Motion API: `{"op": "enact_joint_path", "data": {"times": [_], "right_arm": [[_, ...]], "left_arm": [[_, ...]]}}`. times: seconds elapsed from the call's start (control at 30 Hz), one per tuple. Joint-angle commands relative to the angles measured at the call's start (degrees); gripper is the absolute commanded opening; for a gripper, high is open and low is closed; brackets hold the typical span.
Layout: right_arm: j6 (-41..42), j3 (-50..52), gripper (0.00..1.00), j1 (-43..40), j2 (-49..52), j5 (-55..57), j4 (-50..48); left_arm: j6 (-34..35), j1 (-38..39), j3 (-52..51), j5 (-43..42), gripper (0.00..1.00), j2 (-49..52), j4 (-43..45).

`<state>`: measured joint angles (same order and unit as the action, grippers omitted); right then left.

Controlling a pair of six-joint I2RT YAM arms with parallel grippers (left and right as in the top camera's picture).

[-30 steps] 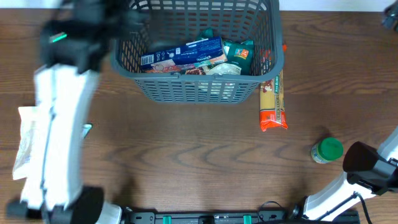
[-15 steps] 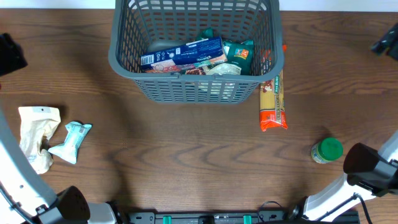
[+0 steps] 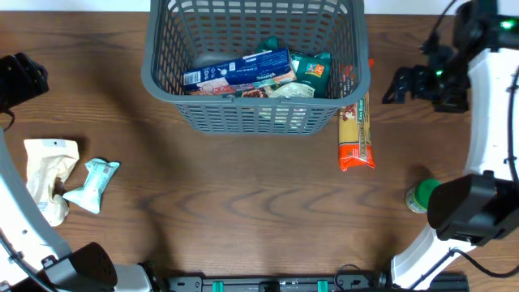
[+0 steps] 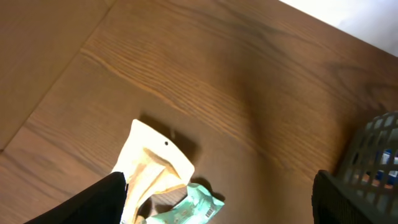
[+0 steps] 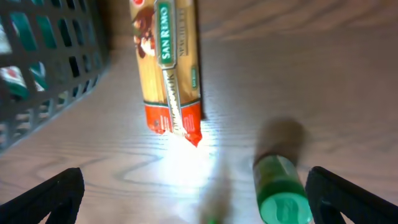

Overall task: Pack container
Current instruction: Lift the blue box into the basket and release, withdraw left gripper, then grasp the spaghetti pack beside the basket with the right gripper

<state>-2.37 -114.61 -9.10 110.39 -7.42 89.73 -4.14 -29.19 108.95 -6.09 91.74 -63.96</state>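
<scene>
The container (image 3: 243, 118) is pictured part-packed, four items left on the tabletop (image 3: 243, 211), left gripper (image 4: 217, 186) and right gripper (image 5: 196, 186) spread empty.

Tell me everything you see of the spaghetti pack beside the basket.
The spaghetti pack is a long, slim plastic packet, yellow pasta showing, with a green San Remo label and an orange-red end. It lies flat on the table, red end toward the robot, close beside the right wall of the container; contact there is unclear. Nothing grips it.
</scene>
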Motion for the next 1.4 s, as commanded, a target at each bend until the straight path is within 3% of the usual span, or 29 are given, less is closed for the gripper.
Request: {"op": "enact_joint_path", "data": {"times": [0.0, 0.7, 1.37], "right_arm": [[-2.1, 4.1, 0.99, 1.9, -0.6, 1.2, -3.2], [-3.0, 29.7, 0.99, 10.8, -0.6, 1.2, -38.7], [-1.9, 37.2, 0.99, 10.7, -0.6, 4.8, -51.4]], "left_arm": [[0.8, 0.2, 0.0, -1.0, 0.77, -0.1, 0.2], [0.8, 0.2, 0.0, -1.0, 0.77, -0.1, 0.4], [0.8, 0.2, 0.0, -1.0, 0.78, -0.1, 0.4]]}}
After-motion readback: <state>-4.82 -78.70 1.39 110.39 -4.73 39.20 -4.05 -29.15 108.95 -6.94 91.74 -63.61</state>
